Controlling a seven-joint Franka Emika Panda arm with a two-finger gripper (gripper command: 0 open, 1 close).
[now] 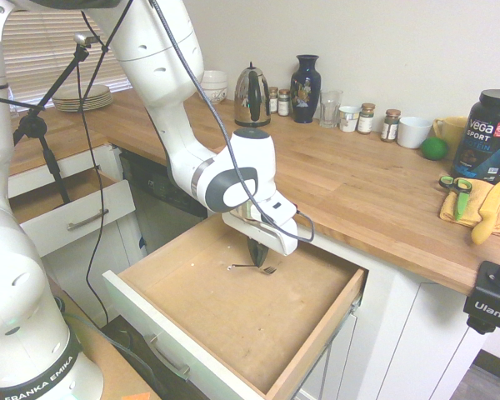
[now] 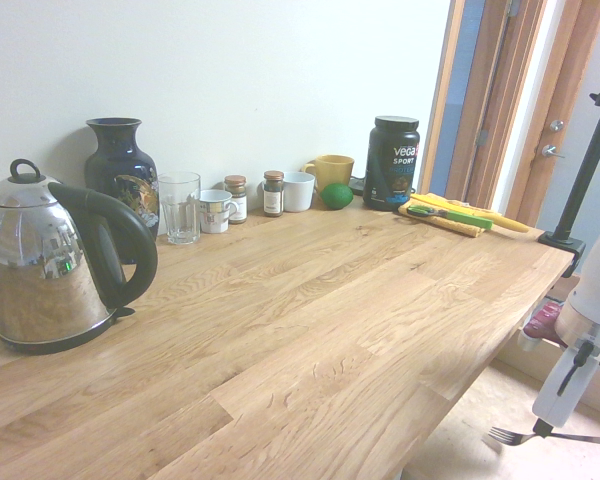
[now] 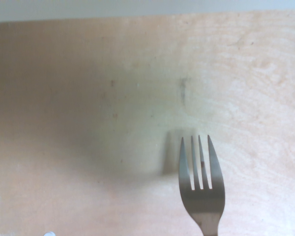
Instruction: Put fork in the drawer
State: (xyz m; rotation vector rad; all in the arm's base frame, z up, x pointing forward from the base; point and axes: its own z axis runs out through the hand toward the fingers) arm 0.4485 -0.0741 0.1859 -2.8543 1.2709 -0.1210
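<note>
The fork (image 1: 252, 267) hangs level just above the bare wood bottom of the drawer (image 1: 233, 329), pinched near its neck, just behind the tines, by the gripper (image 1: 257, 257), whose jaws are shut tight on the thin metal. In the first exterior view it lies crosswise under the dark fingers, one end poking out to each side, and it sits over the back half of the drawer. In the second exterior view the fork (image 2: 540, 436) shows beyond the edge of the bench (image 2: 310, 330), tines toward the picture's left, with the gripper (image 2: 543, 429) pointing straight down onto it. The wrist view shows the tines of the fork (image 3: 200, 187) from close by over pale wood, with a soft shadow beside them, which suggests that the fork is near the bottom but not yet lying on it; whether any part touches cannot be told.

The step in hand looks like the last of the carry: the fork is inside the outline of the open drawer and low over its bottom. The next move calls for a short, gentle drop until the fork rests flat, then opening the jaws and lifting straight up so the fingers do not drag it. The drawer walls stand well apart from the fork, so it has room to settle. The smaller drawer (image 1: 75, 218) off to the side plays no part.
</note>
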